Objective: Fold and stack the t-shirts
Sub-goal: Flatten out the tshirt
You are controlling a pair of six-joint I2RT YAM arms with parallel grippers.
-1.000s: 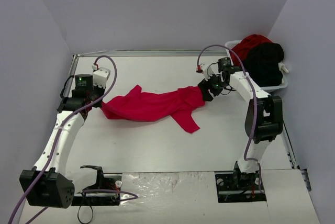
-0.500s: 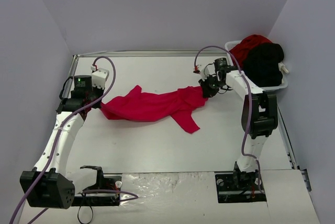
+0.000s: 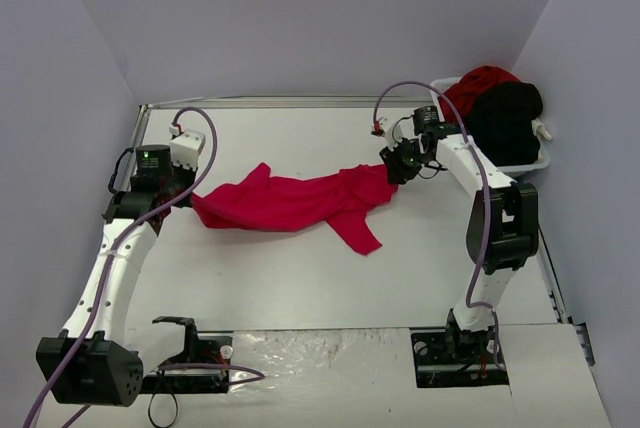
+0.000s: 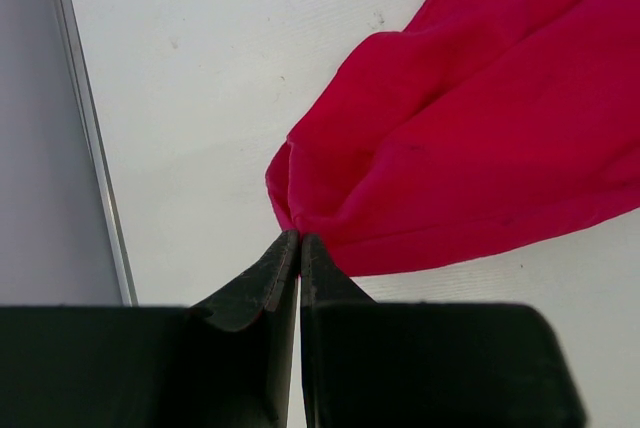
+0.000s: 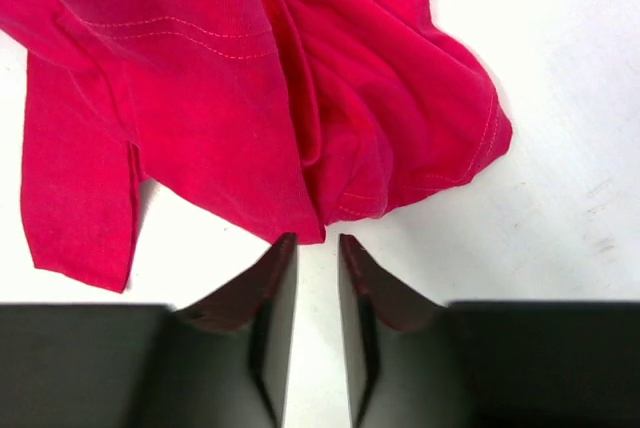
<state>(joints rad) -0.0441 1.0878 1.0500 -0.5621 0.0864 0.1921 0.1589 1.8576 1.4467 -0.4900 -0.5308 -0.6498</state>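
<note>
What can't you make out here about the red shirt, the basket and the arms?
Top view: heaped shirts in the basket hide anything beneath.
Top view: the left gripper fingertips sit under its wrist.
Every view: bunched folds hide the red shirt's front and back.
Right wrist view: the top edge cuts off the red shirt.

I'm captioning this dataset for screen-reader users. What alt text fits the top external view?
A red t-shirt lies stretched across a white table, with the left gripper at one end and the right gripper at the other. A white basket at far right holds red cloth and black cloth.
</note>
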